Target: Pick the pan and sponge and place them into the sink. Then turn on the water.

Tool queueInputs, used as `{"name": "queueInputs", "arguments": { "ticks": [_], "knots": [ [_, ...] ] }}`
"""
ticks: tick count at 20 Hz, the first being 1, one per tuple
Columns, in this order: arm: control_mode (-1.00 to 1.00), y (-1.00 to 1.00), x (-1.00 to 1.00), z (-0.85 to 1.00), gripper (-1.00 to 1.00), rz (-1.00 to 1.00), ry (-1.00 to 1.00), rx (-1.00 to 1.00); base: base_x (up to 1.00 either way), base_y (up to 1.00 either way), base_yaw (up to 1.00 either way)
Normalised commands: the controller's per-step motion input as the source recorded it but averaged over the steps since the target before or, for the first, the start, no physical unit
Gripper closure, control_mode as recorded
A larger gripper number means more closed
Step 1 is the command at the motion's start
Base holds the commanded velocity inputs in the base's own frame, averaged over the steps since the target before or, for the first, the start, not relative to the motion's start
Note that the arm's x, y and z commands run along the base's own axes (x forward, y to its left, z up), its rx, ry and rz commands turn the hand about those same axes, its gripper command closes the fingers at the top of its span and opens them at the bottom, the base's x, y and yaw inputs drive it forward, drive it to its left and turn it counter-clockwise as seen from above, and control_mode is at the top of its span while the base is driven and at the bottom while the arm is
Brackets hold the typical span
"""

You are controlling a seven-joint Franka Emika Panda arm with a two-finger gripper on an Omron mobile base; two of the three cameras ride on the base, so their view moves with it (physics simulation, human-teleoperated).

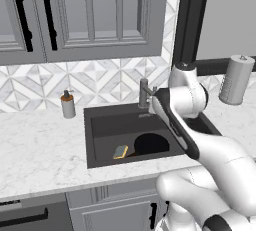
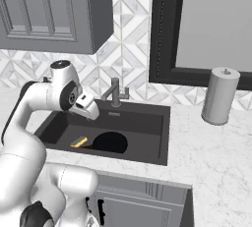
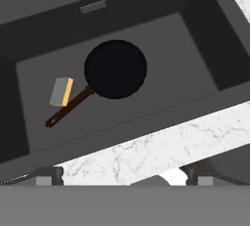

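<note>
Pan (image 3: 115,68) and sponge (image 3: 61,91) in sink (image 3: 205,44) — gripper (image 3: 124,175) above.

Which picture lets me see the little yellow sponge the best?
The hand view: it looks straight down into the sink, showing the whole sponge beside the pan handle. In the left base view and the right base view it is just a small yellow sliver.
</note>
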Motion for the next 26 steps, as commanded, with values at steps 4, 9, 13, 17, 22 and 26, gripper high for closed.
{"name": "queueInputs", "arguments": {
  "ticks": [4,9,13,17,22,26],
  "knots": [
    [-1.0,-0.67,0.0,0.16,-1.0,0.1,-0.14,0.03,0.0,0.0,0.0],
    [-1.0,-0.55,0.01,0.03,-1.0,0.15,-0.19,0.06,0.0,0.0,0.0],
    [-1.0,-0.43,0.08,0.0,-1.0,0.19,-0.28,0.05,0.0,0.0,0.0],
    [-1.0,-0.43,0.29,0.0,-1.0,0.08,-0.13,0.0,0.0,0.0,0.0],
    [-1.0,-0.5,0.27,0.0,-1.0,0.16,-0.35,0.05,0.0,0.0,0.0],
    [-1.0,-0.36,0.25,0.0,-1.0,0.18,-0.33,0.04,0.0,0.0,0.0]
  ]
}}
